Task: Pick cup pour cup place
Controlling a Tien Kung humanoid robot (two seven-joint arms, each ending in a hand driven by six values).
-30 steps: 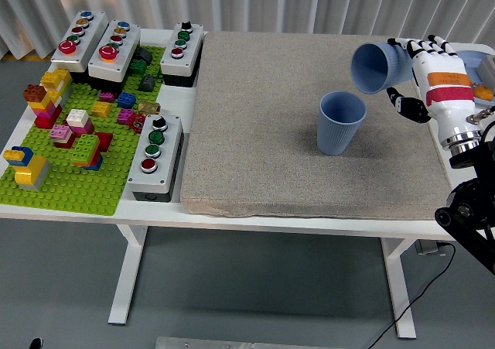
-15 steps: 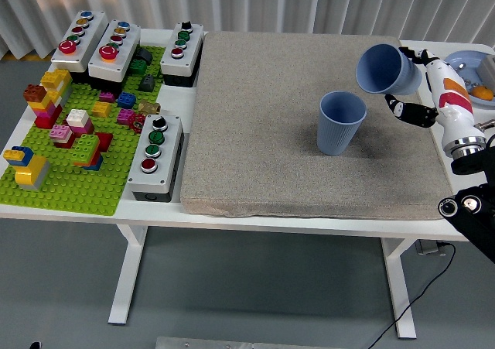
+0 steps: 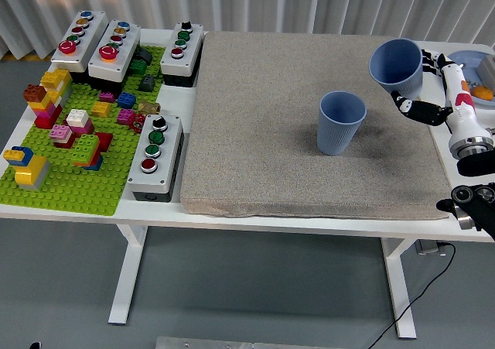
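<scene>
White tabletop carries a grey felt mat; on it, nearer, stands an upright blue ribbed plastic cup. Beyond and right, the right hand, fingers clamped, holds a second blue plastic cup aloft, still tilted. It looks light, stiff and slightly slippery; gripping mid-wall suits.

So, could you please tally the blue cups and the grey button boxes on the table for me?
Blue cups: 2, the held cup in the right robot hand and the standing cup on the mat.
Grey button boxes: 4, three at the far left, one nearer.
Total: 6
</scene>
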